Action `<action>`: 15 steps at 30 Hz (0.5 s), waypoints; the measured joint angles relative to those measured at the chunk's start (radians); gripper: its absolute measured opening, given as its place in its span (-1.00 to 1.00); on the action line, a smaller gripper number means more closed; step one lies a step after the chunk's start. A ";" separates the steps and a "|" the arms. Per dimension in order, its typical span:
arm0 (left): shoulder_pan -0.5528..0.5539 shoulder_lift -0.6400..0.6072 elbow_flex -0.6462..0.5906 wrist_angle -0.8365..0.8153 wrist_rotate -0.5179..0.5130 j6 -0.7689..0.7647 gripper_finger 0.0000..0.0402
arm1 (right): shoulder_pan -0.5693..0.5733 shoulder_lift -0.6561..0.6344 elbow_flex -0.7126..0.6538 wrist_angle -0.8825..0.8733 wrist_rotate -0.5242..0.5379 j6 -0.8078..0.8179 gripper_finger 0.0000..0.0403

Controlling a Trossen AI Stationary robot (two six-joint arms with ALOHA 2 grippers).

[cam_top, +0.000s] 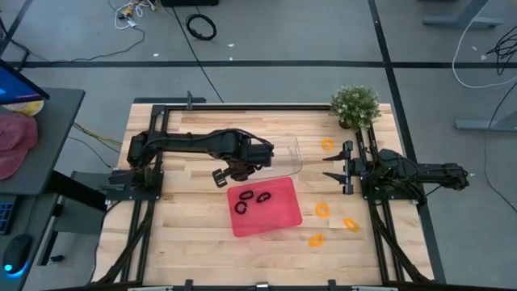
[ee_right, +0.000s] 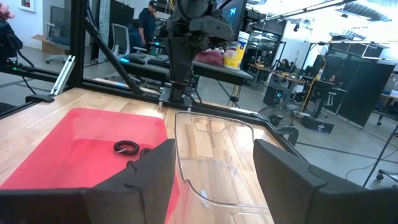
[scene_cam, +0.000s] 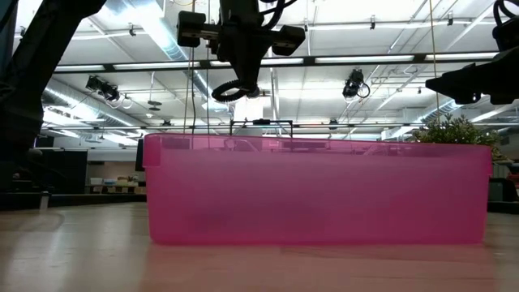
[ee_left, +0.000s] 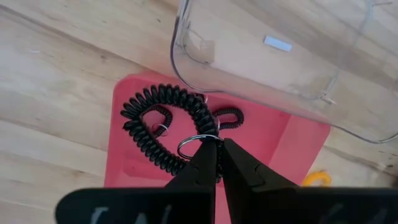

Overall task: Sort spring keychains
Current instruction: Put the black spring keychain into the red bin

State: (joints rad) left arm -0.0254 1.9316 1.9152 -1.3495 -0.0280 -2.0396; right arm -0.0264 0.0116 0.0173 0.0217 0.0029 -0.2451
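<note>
My left gripper is shut on a black spring keychain and hangs high over the far left corner of the red tray. Three more black spring keychains lie flat on the tray's floor. Several orange spring keychains lie on the wood, one by the plant and others right of the tray. My right gripper waits open at the table's right side, with nothing between its fingers. My left gripper pinches the black keychain between its two fingertips, at the spot where the metal split ring joins the coil. The fingers point almost straight down. The coiled loop hangs at the fingertips, well clear of the tray.
A clear plastic container stands on the wood just beyond the red tray's far edge. A small potted plant stands at the far right corner. Bare wood lies left of the tray and along the near edge.
</note>
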 joint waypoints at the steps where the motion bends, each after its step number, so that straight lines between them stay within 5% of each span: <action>1: 0.000 0.000 0.000 0.000 0.000 0.000 -0.96 | 0.000 0.000 0.000 0.000 0.000 0.000 0.10; 15: 0.000 0.012 0.001 -0.009 -0.001 0.001 -0.96 | 0.000 0.000 0.000 0.000 0.000 0.000 0.10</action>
State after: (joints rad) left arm -0.0257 1.9441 1.9166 -1.3583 -0.0288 -2.0381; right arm -0.0262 0.0116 0.0173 0.0216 0.0029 -0.2451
